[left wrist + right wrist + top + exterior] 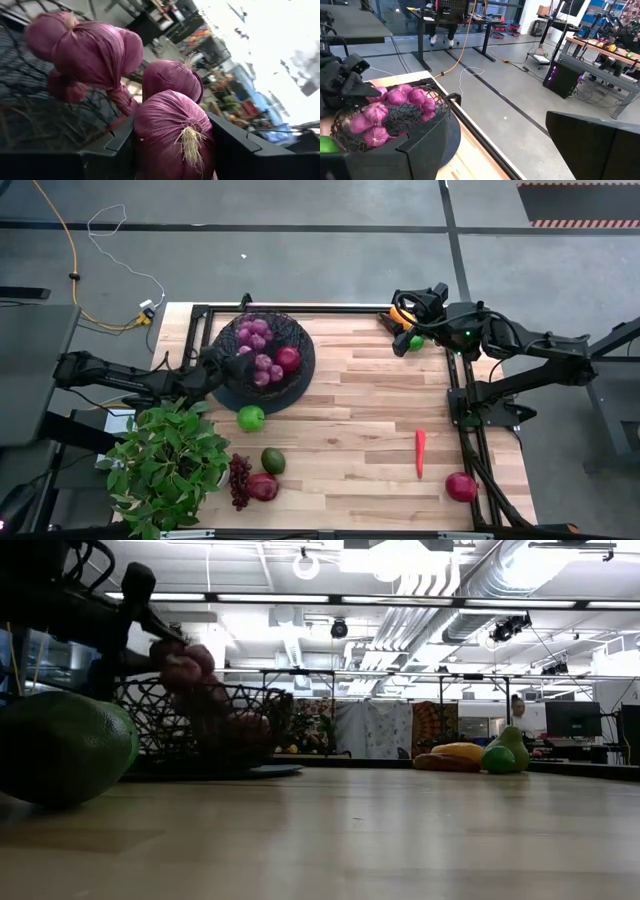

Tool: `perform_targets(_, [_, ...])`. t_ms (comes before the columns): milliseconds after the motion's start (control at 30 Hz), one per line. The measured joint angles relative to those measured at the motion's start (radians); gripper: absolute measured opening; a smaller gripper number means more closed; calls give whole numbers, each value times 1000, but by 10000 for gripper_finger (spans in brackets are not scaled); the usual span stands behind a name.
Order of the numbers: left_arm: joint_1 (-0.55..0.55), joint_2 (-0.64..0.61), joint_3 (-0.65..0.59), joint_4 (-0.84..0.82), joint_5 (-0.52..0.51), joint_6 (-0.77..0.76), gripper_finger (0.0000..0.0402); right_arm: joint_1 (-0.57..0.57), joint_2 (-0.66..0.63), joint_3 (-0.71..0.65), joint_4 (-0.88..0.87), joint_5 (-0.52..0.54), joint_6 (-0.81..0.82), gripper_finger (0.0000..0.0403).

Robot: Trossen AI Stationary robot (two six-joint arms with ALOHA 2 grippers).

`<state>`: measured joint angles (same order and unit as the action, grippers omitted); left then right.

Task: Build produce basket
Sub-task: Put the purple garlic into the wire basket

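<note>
1. The left gripper (pixel 212 368) is reaching over the near rim of the basket (pixel 228 392), and its two dark fingers (pixel 107 150) are standing part-way apart, with a purple bulb of the purple bunch (pixel 172 130) between them.
2. Just past the fingertips, the other bulbs of that bunch (pixel 258 340) are lying inside the basket, piled across its middle and far side.
3. A dark red pomegranate (pixel 288 359) is sitting in the basket too, just beyond the gripper and touching the purple bulbs.
4. Outside the basket, close beside the left gripper, a green apple (pixel 250 418) is resting on the wooden table (pixel 350 430).
5. Farther out from that gripper, an avocado (pixel 273 461), a dark grape bunch (pixel 239 480) and a second pomegranate (pixel 263 487) are lying together by the leafy potted plant (pixel 165 465).
6. The right gripper (pixel 412 313) is waiting at the far corner of the table, well away from the basket, its fingers (pixel 592 145) spread wide and holding nothing.
7. Right under and beside it, a yellow-orange pepper (pixel 400 313) and another green fruit (pixel 416 342) are lying on the table.
8. Well away from it, a red chili (pixel 420 452) and a third pomegranate (pixel 461 486) are lying near the table's other end.
</note>
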<state>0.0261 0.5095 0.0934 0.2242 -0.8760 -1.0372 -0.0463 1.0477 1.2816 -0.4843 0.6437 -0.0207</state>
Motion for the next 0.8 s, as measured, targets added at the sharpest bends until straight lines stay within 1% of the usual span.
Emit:
perform_targets(133, [0,0,0,-22,-33,0,184,0,0,0,0,0,5,317])
perform_targets(667, [0,0,0,-21,-25,1,184,0,0,0,0,0,21,317])
perform_targets(800, [0,0,0,-21,-25,1,197,0,0,0,0,0,21,317])
